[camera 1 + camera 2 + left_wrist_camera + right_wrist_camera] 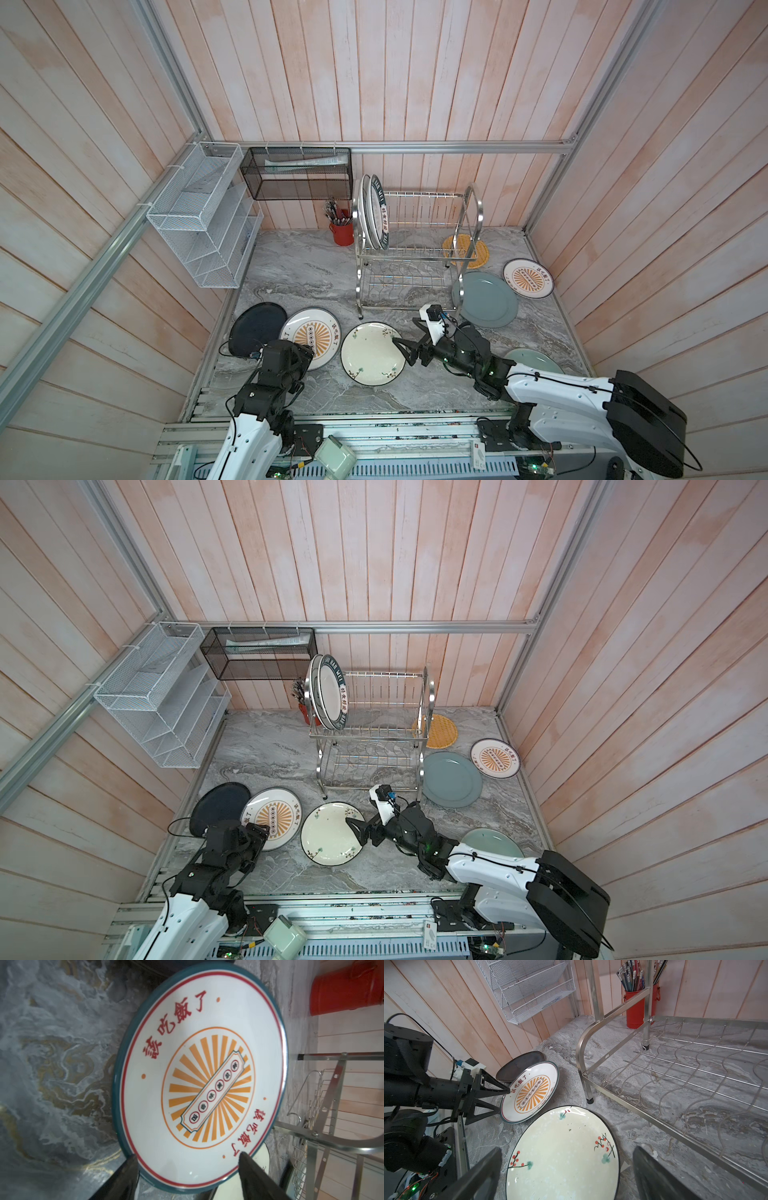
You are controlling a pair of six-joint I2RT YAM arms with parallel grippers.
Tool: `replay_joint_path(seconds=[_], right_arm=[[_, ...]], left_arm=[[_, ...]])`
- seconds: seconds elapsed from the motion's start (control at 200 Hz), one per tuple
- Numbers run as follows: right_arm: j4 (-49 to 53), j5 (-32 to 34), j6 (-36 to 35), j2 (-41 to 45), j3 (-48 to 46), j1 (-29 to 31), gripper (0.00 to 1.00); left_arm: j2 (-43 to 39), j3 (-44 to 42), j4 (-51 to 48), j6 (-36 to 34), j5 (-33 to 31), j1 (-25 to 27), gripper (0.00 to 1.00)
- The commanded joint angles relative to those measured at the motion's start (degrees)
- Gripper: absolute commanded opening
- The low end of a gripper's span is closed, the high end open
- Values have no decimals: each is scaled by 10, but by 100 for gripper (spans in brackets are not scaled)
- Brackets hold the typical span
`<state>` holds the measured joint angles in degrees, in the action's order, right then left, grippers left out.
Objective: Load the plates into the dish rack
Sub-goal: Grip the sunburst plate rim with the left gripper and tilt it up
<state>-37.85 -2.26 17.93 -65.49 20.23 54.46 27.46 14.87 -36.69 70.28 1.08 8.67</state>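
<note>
On the counter (291, 270) the dish rack (415, 249) stands far centre, with upright plates (376, 212) at its left end. The left end effector (504, 1099) is spread astride the rim of the near-left sunburst plate (197, 1084), lettered 該吃飯了 in red. The right end effector (566, 1149), also spread, hovers over the cream floral plate (550, 1136).

Sunburst plate (199, 1076), left wrist view: red characters "該吃飯了" are printed twice on the white band, on opposite sides of the orange rays. The centre banner carries six small characters in red circles; they are too small to read reliably.

Second sunburst plate (528, 278), top view: same red lettering pattern, too small to confirm.

Lettered plate (332, 692), standing in the dish rack (382, 673): dark rim with white capitals ending "MEI"; its Chinese characters are illegible.

White tag (478, 451) on the front rail: red mark, unreadable.
</note>
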Motion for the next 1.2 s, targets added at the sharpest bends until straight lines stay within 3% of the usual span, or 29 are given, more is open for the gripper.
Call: replay_joint_path(seconds=[0.0,0.12,0.26,0.44,0.735,0.895,1.195], right_arm=[[-14,2,-10,10,-7,4,98],[-18,-1,-7,6,-6,4,98],[-23,-8,-4,-1,-6,4,98],[-27,-17,-1,-5,-6,5,98],[-55,-39,-4,-15,-12,9,98],[-58,-45,-2,-26,-10,11,98],[-58,-37,-5,-15,-13,14,98]], left_arm=[[-2,-18,14,23,-7,-2,76],[-14,-8,6,16,-15,-2,77],[-27,7,34,-11,19,-2,78],[-49,54,-95,-2,-31,-2,83],[-168,17,-192,65,-33,-2,82],[-165,-7,-131,39,-7,-2,73],[-82,-58,-31,48,15,-2,69]])
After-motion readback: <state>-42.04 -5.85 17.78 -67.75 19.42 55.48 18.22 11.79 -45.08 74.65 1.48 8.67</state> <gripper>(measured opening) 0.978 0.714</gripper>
